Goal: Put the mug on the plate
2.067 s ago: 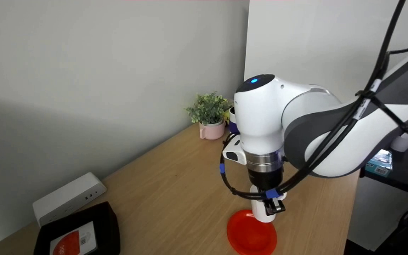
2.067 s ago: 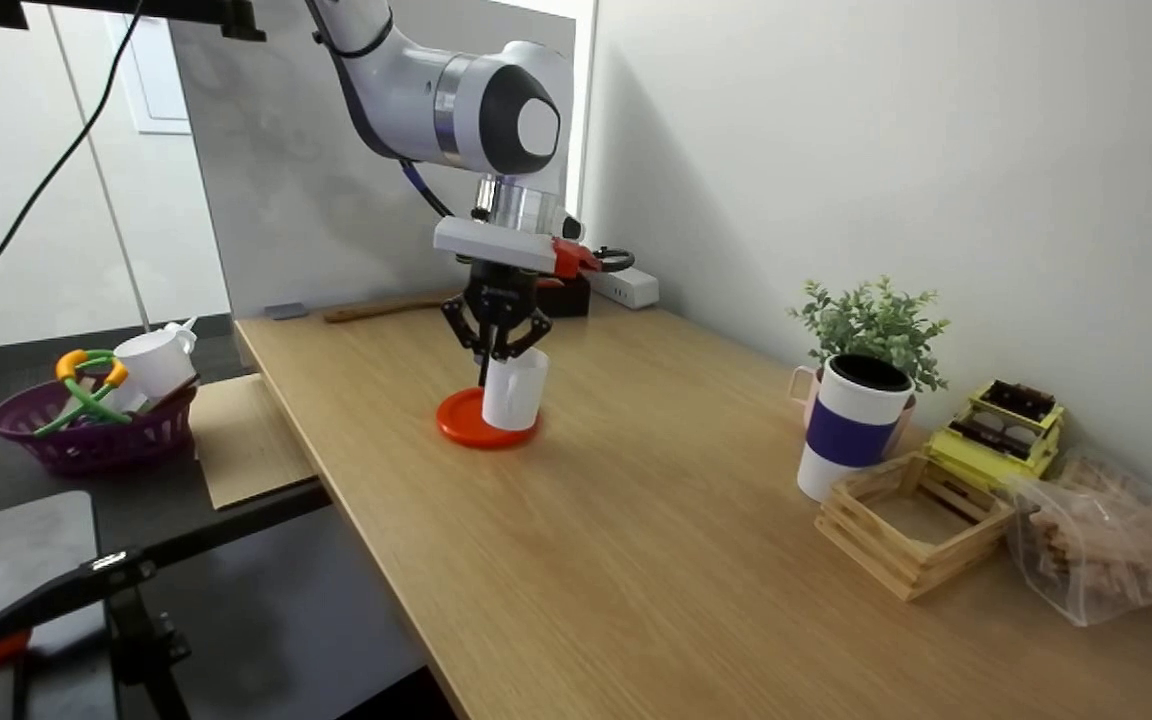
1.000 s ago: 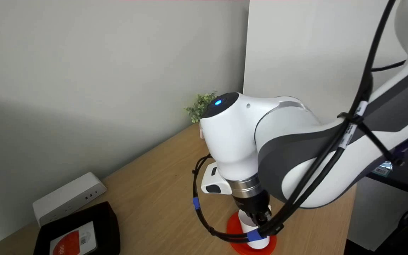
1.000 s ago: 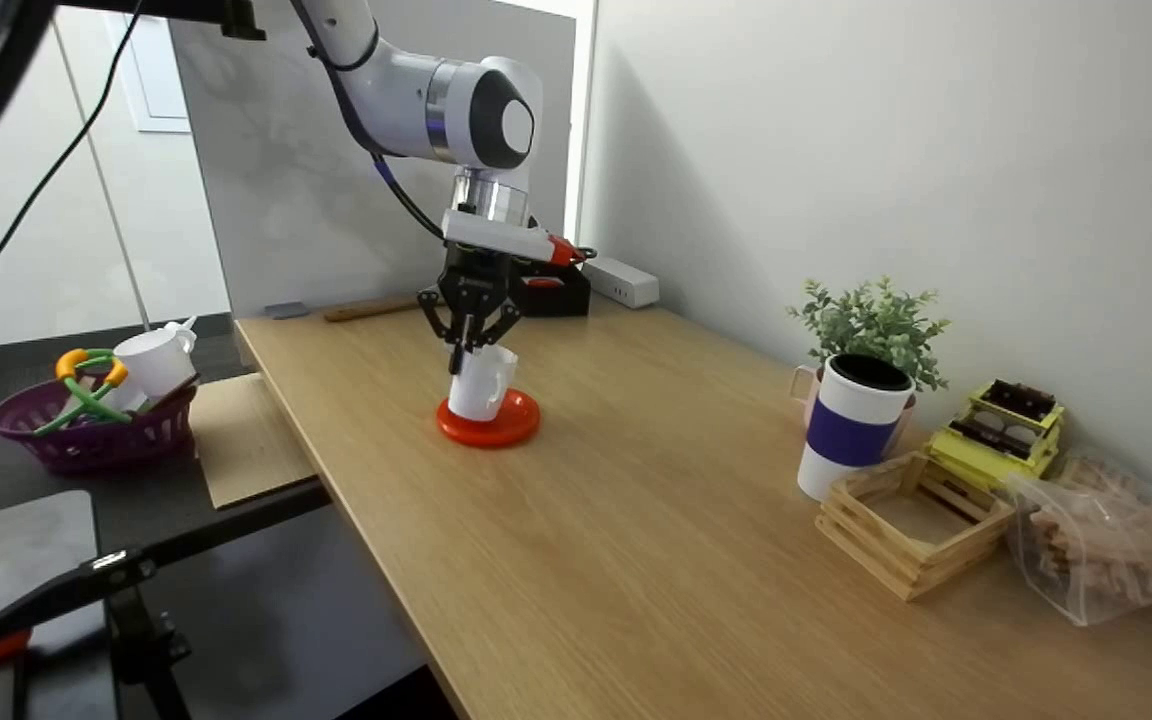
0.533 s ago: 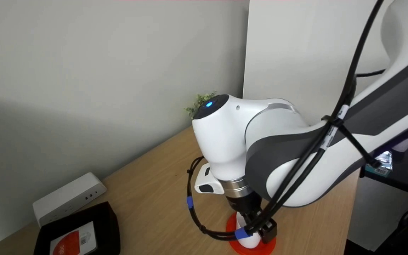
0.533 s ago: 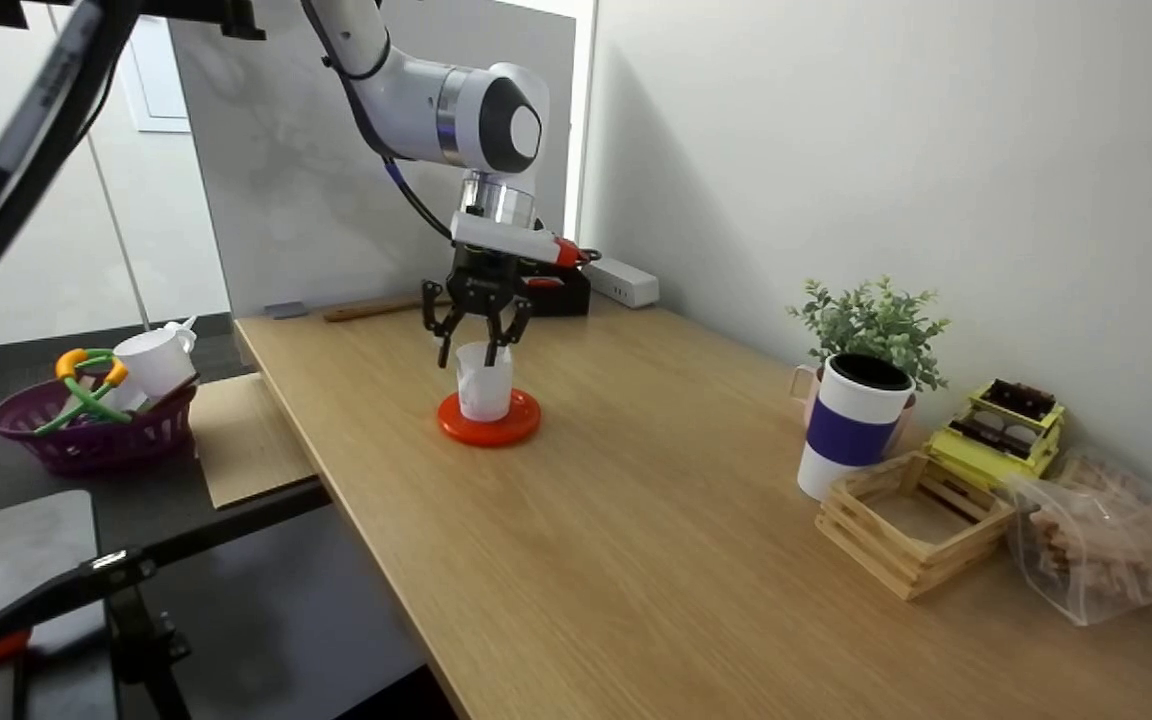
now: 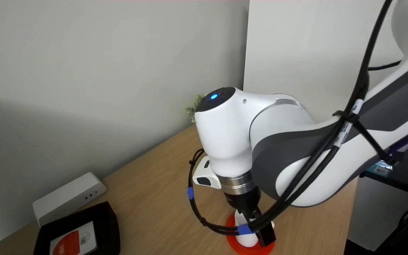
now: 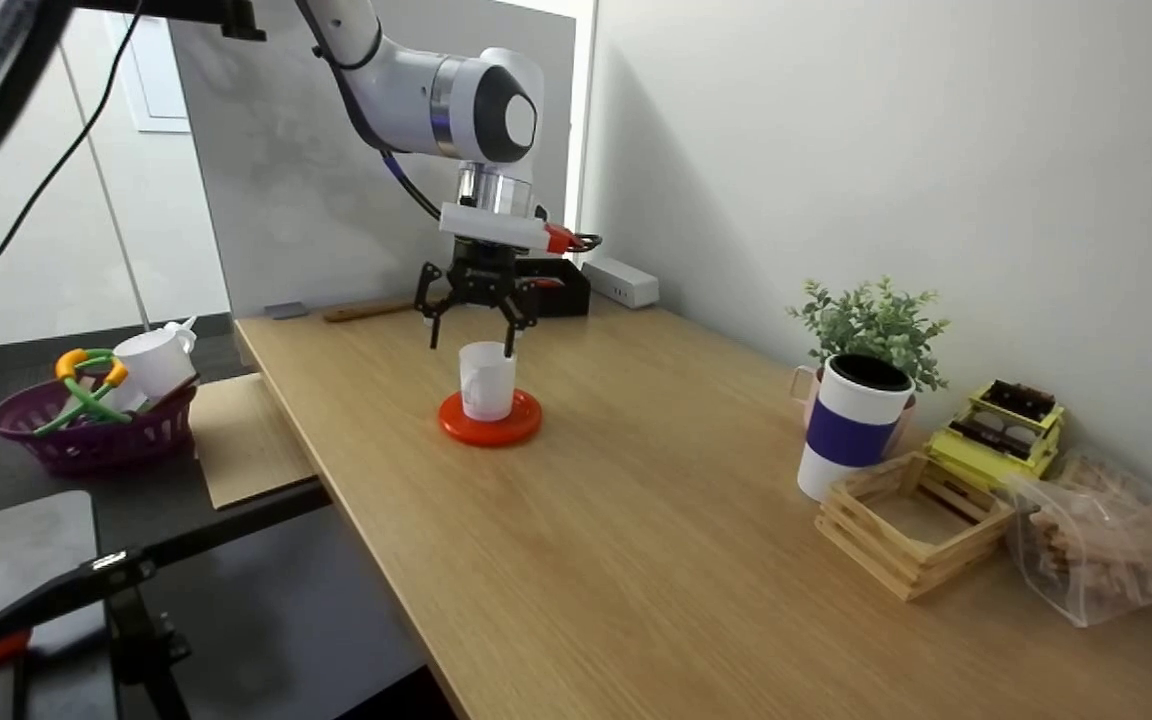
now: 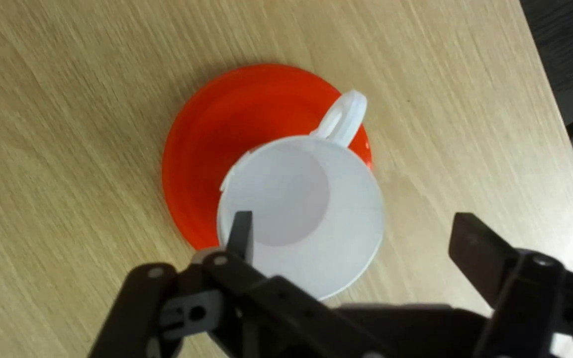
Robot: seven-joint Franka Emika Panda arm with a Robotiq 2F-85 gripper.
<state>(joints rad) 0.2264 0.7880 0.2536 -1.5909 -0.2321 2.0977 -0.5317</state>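
The white mug (image 8: 487, 385) stands upright on the red plate (image 8: 526, 425), in both exterior views. Seen from the wrist, the mug (image 9: 311, 258) has its mouth toward the camera and its handle over the rim of the plate (image 9: 246, 107). My gripper (image 8: 472, 348) is open, its fingertips around the height of the mug's rim or a little above. In the wrist view the gripper (image 9: 354, 219) spreads wide, with one finger (image 9: 240, 233) across the mug's mouth and the other over bare table. Neither finger grips the mug. Cables and the gripper partly cover the mug (image 7: 247, 241) in an exterior view.
A blue-and-white cup (image 8: 851, 430), a plant (image 8: 876, 325), a wooden crate (image 8: 921, 520) and a plastic bag (image 8: 1101, 540) stand along the wall. A black tray (image 7: 110, 226) and a white power strip (image 7: 69, 196) sit at the far end. The table's edge (image 8: 356, 520) runs near the plate.
The mug was carried onto the plate, slightly tilted in my gripper. Since then the fingers have opened, the mug has come upright, and the gripper has risen a little.
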